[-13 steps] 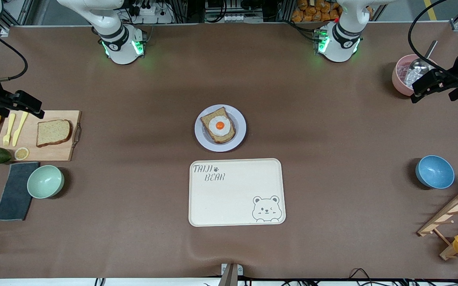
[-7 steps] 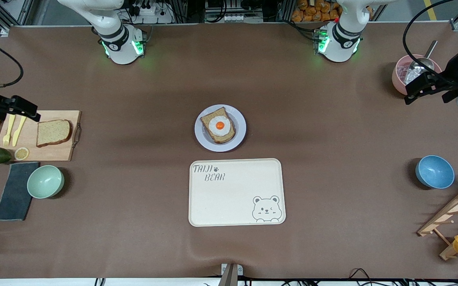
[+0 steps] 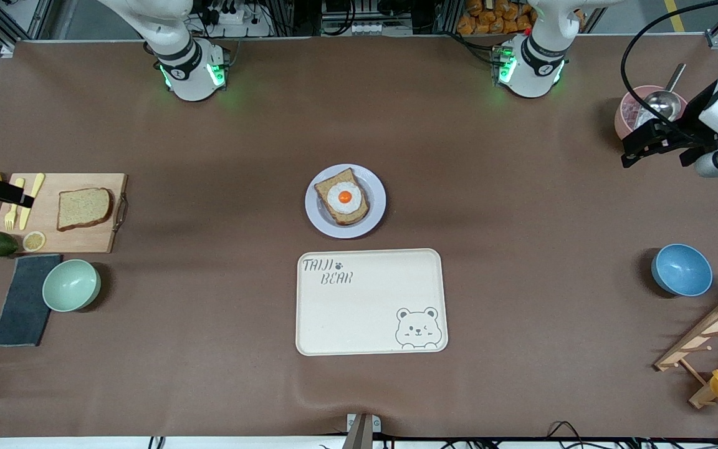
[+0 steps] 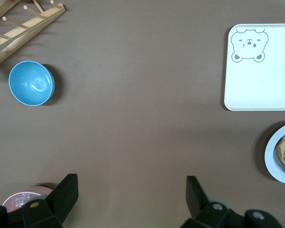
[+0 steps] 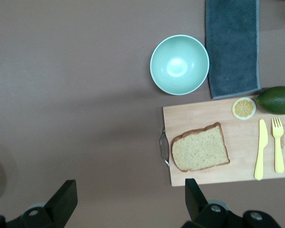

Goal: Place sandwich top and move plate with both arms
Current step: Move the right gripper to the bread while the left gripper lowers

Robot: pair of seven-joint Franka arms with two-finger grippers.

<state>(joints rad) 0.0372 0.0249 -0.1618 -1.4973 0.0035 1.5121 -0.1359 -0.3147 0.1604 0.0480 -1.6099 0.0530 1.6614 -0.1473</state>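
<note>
The right claw point(image 3: 7, 194), wide open, has been drawn back to the worktop's edge over the cutting board point(image 3: 85, 240); the bread slice point(image 3: 84, 208) lies untouched there. The left claw point(image 3: 636, 146), open, has shifted inward by the pink bowl point(image 3: 624, 118). The plate point(image 3: 376, 215) sits mid-worktop.

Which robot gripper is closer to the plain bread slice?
Right. The right gripper hangs over the cutting board that holds the sandwich top; the left gripper hangs by the pink bowl.
</note>
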